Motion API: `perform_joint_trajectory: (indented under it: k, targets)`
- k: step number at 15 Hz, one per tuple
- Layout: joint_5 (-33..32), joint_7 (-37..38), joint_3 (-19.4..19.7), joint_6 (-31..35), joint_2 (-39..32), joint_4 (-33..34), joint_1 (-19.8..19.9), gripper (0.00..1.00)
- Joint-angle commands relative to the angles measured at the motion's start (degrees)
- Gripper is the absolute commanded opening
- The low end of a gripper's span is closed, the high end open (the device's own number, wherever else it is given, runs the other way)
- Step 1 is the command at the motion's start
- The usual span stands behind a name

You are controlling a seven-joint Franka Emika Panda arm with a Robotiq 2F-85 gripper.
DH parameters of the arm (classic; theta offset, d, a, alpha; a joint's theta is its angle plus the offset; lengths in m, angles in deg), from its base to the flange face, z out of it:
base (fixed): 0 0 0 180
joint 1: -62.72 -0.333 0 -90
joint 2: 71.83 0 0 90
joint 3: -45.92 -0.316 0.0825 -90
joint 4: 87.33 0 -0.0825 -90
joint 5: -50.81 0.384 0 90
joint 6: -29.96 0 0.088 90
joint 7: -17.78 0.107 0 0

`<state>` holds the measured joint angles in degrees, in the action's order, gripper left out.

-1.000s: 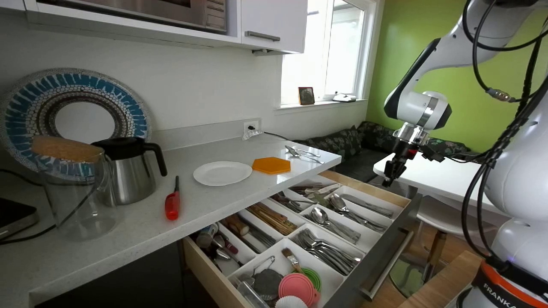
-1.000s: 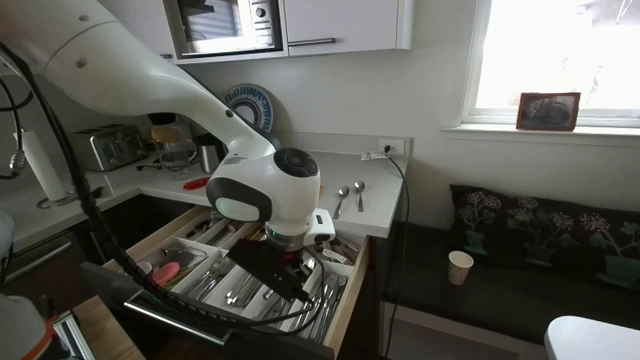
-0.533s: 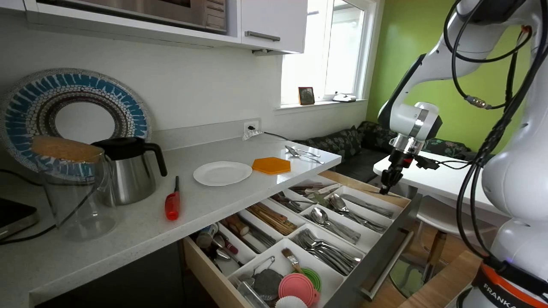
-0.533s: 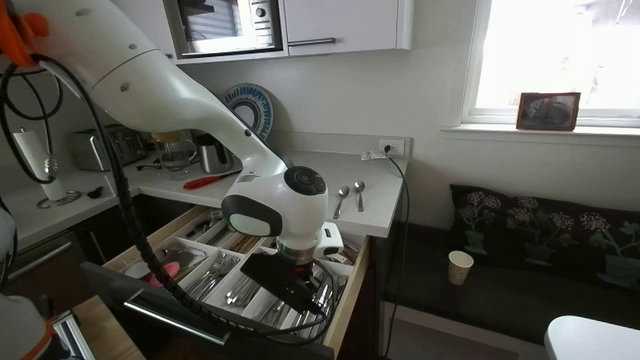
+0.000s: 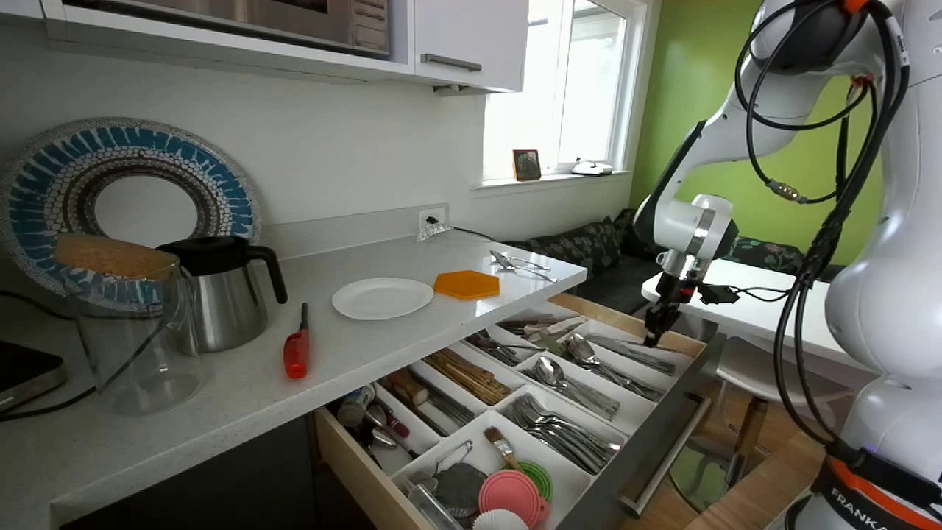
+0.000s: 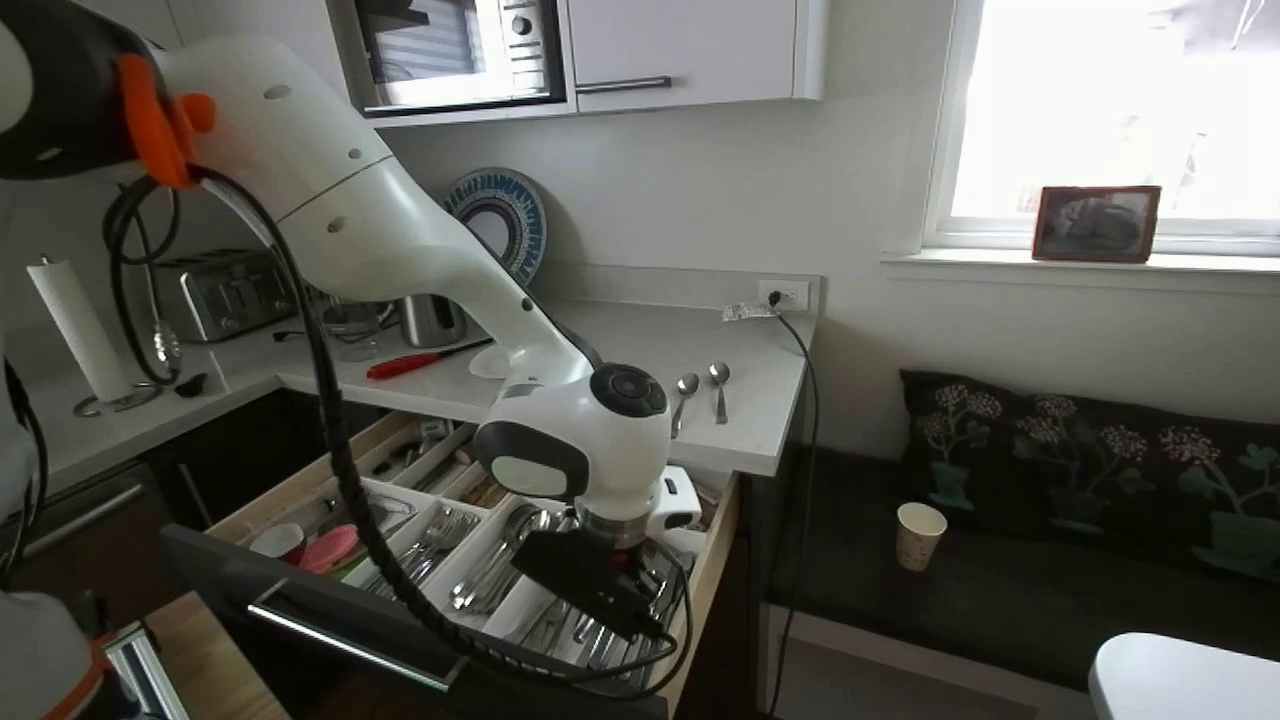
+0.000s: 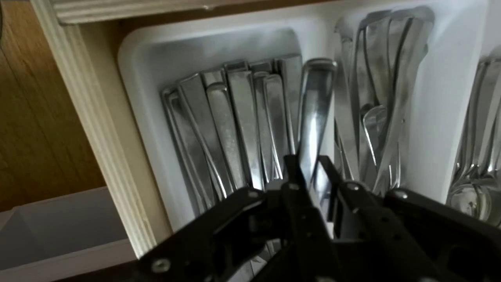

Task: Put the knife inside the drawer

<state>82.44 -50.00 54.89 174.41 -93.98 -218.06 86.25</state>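
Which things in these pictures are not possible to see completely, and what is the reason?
Held knife: in the wrist view, the gripper hides its lower part.
Rightmost spoons: cut off by the wrist view's right edge.
White plate: in an exterior view, the arm covers part of it.
Microwave: cut off by the top edge in both exterior views.
Framed picture: too small and dark in one exterior view.

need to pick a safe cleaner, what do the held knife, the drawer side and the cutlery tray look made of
Knife: polished metal, likely stainless steel, bright glints. Drawer side: likely plywood, layered edge, matte. Cutlery tray: probably plastic, smooth white, rounded corners.
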Motion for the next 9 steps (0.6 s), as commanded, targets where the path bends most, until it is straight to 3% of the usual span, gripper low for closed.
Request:
perform_joint_trajectory:
  k: [1, 9]
  targets:
    - [1.3, -2.3, -3.0, 1.5, -3.9, 2.5, 3.0, 0.04]
    - [4.1, -4.5, -8.9, 5.3, -8.6, 5.5, 7.1, 0.04]
